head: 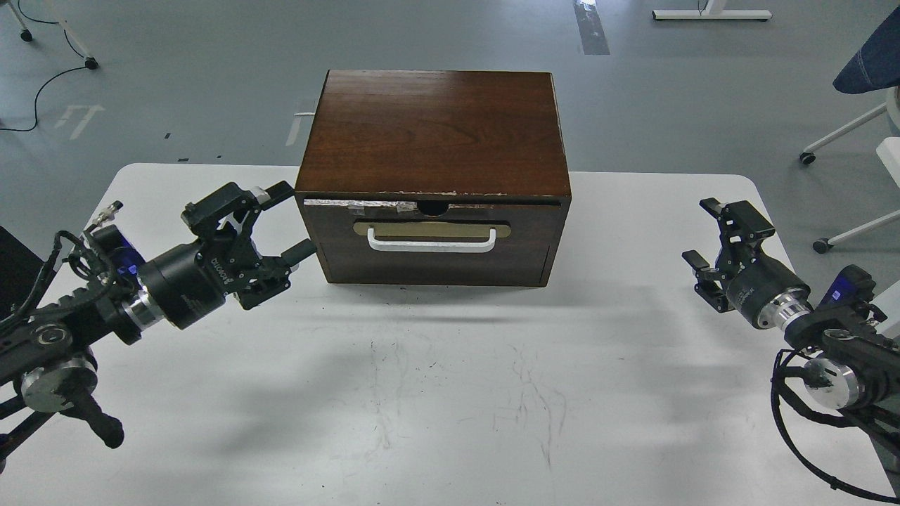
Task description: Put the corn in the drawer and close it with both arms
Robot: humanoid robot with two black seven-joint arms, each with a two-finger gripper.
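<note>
The dark brown drawer point(436, 242) is pushed shut in its wooden box, with its white bar handle point(431, 244) on a beige plate facing me. The corn is out of view. My left gripper point(288, 219) is open and empty, just left of the box's front left corner, not touching it. My right gripper point(703, 232) is open and empty, well to the right of the box above the table.
The white table point(450, 379) bears only the wooden box point(436, 133) at its back middle. Office chair legs point(844, 140) stand on the floor at the far right.
</note>
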